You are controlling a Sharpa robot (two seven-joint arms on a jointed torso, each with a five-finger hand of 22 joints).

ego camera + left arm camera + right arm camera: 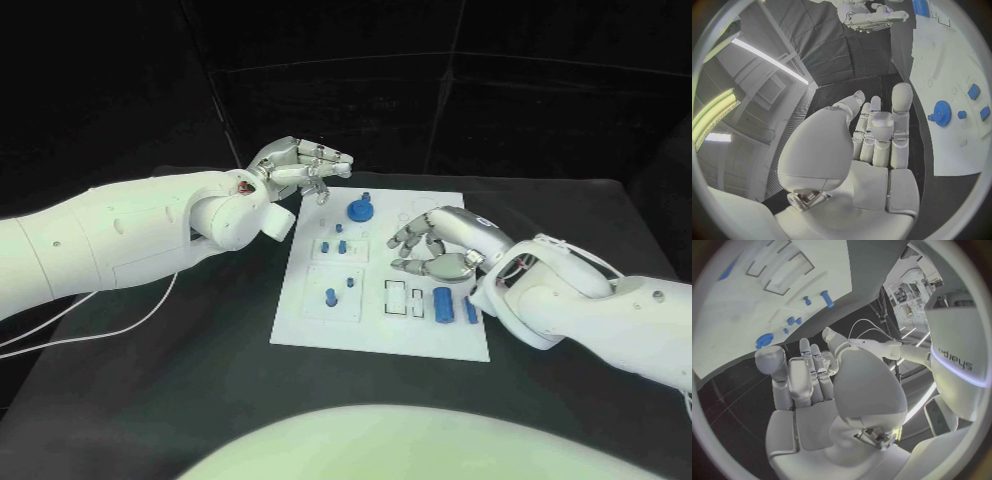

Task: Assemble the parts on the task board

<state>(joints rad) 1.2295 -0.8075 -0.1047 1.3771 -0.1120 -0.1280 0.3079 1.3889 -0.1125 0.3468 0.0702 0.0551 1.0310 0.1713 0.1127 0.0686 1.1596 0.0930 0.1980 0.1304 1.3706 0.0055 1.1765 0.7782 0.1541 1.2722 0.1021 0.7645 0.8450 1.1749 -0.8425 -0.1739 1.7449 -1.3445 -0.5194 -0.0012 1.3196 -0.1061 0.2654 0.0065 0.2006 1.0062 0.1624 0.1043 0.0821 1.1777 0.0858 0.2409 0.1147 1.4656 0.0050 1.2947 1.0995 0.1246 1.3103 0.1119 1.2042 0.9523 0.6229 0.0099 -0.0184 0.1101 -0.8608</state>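
The task board [378, 330] is lying mid-table, its long axis running away from the robot. The right hand [437, 243] is hovering over it, fingers curled, holding nothing, hiding some slots. The left hand [299, 165] is hanging beside its far-left corner, likewise curled and empty. A blue gear [361, 209] is standing near the far edge.

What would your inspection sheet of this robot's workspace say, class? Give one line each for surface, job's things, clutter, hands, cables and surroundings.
Surface: black table, bare around the board.
Job's things: white task board mid-table; blue gear at its far end, small blue pegs on its left side, blue bars at its near right.
Clutter: nothing seen.
Hands: left hand raised beside the board's far left corner, fingers curled, holding nothing; right hand over the board, holding nothing.
Cables: white cable under the left arm.
Surroundings: dark backdrop.
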